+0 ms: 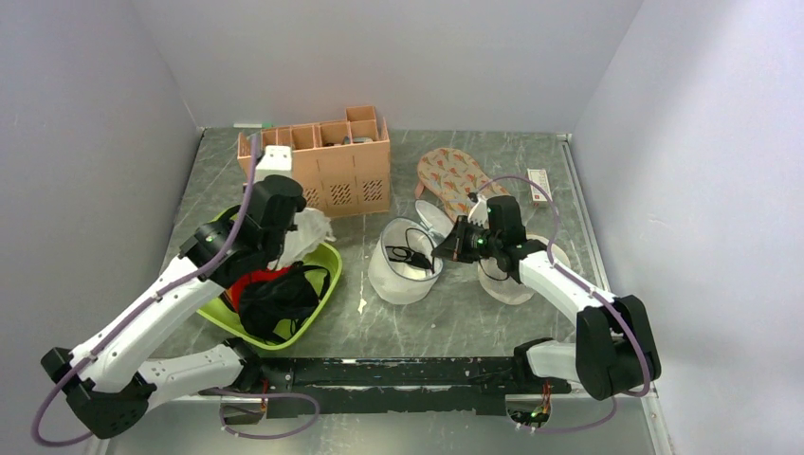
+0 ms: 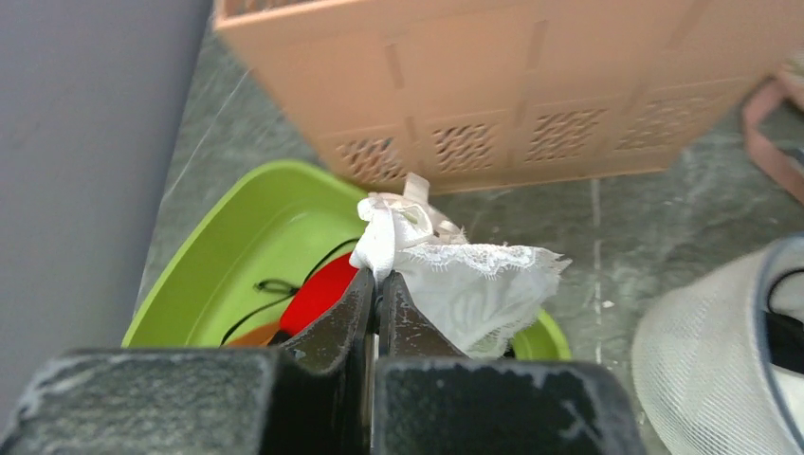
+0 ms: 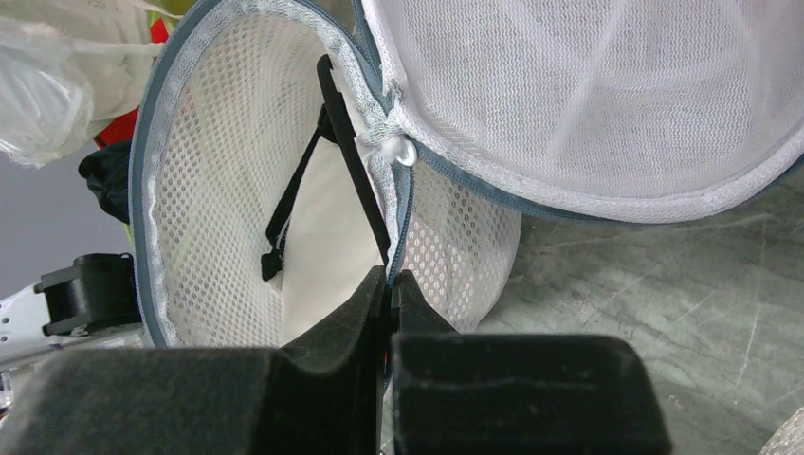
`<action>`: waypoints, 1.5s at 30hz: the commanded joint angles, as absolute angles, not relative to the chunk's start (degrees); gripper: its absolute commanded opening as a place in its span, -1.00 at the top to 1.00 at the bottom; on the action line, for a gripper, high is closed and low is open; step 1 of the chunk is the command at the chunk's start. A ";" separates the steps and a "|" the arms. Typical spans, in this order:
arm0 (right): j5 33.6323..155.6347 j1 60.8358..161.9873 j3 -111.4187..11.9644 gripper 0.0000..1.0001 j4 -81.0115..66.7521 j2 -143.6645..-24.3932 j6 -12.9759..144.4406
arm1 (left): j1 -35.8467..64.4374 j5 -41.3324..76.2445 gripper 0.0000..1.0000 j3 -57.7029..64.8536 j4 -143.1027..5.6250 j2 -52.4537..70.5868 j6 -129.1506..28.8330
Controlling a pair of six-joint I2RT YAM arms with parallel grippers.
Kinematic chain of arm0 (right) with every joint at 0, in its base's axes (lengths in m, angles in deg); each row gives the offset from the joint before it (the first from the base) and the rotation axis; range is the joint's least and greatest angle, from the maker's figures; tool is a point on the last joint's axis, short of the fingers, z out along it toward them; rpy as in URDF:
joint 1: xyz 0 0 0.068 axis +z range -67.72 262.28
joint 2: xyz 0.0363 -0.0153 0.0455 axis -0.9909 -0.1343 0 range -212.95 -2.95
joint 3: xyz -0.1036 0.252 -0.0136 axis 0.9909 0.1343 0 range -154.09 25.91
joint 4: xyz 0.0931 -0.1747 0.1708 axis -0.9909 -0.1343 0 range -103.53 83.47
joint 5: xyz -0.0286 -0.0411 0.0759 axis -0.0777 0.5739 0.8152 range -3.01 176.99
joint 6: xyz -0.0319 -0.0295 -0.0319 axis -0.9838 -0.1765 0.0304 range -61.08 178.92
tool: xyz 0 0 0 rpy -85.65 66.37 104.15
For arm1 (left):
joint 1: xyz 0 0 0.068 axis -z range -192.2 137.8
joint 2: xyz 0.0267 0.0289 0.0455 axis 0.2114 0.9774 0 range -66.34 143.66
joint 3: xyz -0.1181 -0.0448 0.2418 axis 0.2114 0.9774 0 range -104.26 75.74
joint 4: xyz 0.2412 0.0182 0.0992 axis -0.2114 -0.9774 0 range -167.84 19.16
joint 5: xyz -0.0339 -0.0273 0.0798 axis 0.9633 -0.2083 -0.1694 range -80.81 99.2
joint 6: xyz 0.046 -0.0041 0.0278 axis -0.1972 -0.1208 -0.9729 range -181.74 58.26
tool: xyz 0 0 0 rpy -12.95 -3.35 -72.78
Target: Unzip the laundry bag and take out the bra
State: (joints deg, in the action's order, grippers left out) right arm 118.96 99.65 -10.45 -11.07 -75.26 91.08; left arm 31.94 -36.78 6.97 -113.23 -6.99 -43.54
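The white mesh laundry bag (image 1: 403, 275) lies open in the middle of the table, its round lid (image 1: 431, 220) flipped back. My right gripper (image 1: 444, 248) is shut on the bag's zip rim (image 3: 403, 213) and holds the mouth open. A white item (image 3: 318, 275) with black straps (image 3: 294, 199) lies inside the bag; its straps also show in the top view (image 1: 410, 256). My left gripper (image 1: 296, 229) is shut on a white lace garment (image 2: 474, 289), held above the green basin (image 1: 332, 261). This garment has no black straps.
A peach slotted organiser box (image 1: 322, 171) stands at the back. The green basin (image 2: 246, 227) holds a red garment (image 1: 254, 282) and a black garment (image 1: 280, 299). A patterned cloth item (image 1: 455, 175) and a small box (image 1: 539, 185) lie back right. Another mesh bag (image 1: 507, 286) sits under the right arm.
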 commanded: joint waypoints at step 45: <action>119.28 100.78 -12.72 1.00 -10.38 -77.76 90.60 | 23.51 -21.93 0.86 16.26 -122.06 -10.22 -24.23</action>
State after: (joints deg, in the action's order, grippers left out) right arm 119.72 100.39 -11.81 -10.65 -78.93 91.01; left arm 25.27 -24.08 10.80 -131.51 -10.53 -25.23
